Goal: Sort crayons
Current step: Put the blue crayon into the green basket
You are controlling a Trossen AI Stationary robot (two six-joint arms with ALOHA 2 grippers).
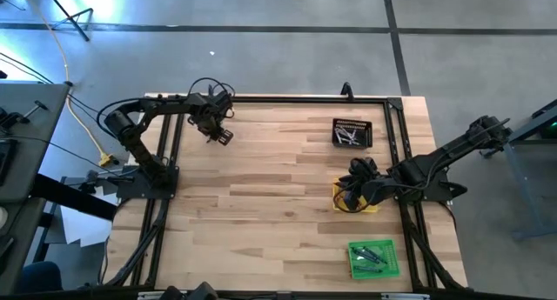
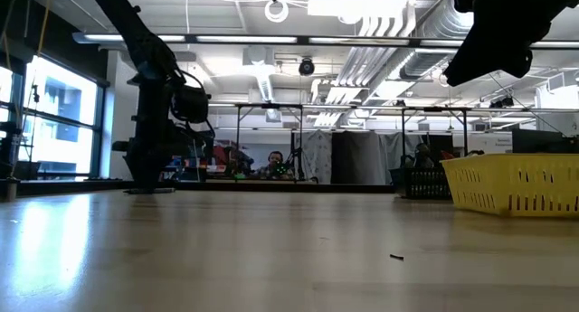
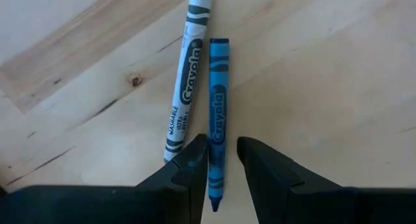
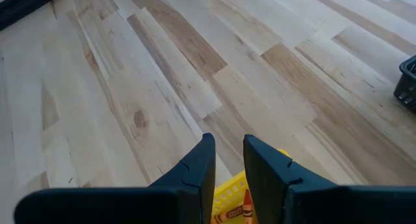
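Two crayons lie side by side on the wooden table: a blue crayon (image 3: 218, 87) and a white-and-grey crayon (image 3: 188, 74). My left gripper (image 3: 222, 146), at the far left of the table (image 1: 219, 135), points down and is open. One finger stands on each side of the blue crayon near its pointed end. My right gripper (image 4: 229, 143) hovers open over the yellow tray (image 1: 372, 206), in which an orange crayon (image 4: 246, 204) lies.
A black tray (image 1: 352, 133) with grey crayons stands at the far right. A green tray (image 1: 374, 258) with dark crayons stands at the near right. A black frame (image 1: 287, 98) runs along the table's edges. Bare wood fills the middle.
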